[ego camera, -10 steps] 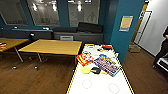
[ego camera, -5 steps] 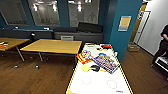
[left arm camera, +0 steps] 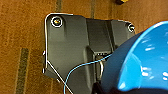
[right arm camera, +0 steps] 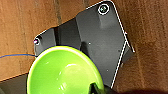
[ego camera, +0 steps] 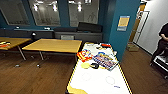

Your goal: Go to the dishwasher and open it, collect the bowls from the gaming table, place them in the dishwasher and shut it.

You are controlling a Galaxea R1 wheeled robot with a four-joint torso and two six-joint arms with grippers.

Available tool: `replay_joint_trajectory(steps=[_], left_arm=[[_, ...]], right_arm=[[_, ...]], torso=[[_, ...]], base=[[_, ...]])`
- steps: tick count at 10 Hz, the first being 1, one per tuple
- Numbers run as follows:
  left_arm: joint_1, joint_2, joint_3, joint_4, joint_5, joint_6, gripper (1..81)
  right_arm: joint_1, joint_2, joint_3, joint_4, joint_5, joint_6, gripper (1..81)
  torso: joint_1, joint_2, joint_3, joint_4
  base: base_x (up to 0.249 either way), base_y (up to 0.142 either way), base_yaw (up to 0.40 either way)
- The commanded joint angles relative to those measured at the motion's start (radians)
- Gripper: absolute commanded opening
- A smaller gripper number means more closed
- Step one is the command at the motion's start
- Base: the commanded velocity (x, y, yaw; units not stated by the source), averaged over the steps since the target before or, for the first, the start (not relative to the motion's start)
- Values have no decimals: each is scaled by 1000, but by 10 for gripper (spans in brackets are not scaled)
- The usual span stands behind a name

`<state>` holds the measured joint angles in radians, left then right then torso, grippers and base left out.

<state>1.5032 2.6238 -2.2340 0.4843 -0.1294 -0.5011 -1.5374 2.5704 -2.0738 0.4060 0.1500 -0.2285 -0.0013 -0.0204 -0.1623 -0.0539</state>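
Left tool: state cannot be told; blue bowl (left arm camera: 147,60) close before it, over wooden floor (left arm camera: 22,37).
Gaming surface (ego camera: 100,80): white top, yellow sides, long axis running away from the robot; game boxes (ego camera: 105,61) at its middle.
Right tool: state likewise untellable; green bowl (right arm camera: 63,72), mouth toward camera.
Bowls judged light, stiff, smooth; hold by rim.

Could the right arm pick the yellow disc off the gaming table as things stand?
Probably not: the right wrist view has a green bowl large at that arm's end, apparently held. The yellow disc lies uncovered mid-table on the gaming table.
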Motion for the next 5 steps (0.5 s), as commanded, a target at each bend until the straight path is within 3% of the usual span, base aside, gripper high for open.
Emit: replay_joint_trajectory(steps=[1, 5], left_arm=[[-16, -2, -54, 14, 28, 4, 10], [2, 62, -200, 14, 4, 4, 10]], right_arm=[[38, -22, -35, -13, -64, -2, 10], [41, -14, -46, -13, -63, -2, 10]], torso=[[1, 0, 0, 0], [1, 0, 0, 0]], base=[[-127, 0, 0], [-129, 0, 0]])
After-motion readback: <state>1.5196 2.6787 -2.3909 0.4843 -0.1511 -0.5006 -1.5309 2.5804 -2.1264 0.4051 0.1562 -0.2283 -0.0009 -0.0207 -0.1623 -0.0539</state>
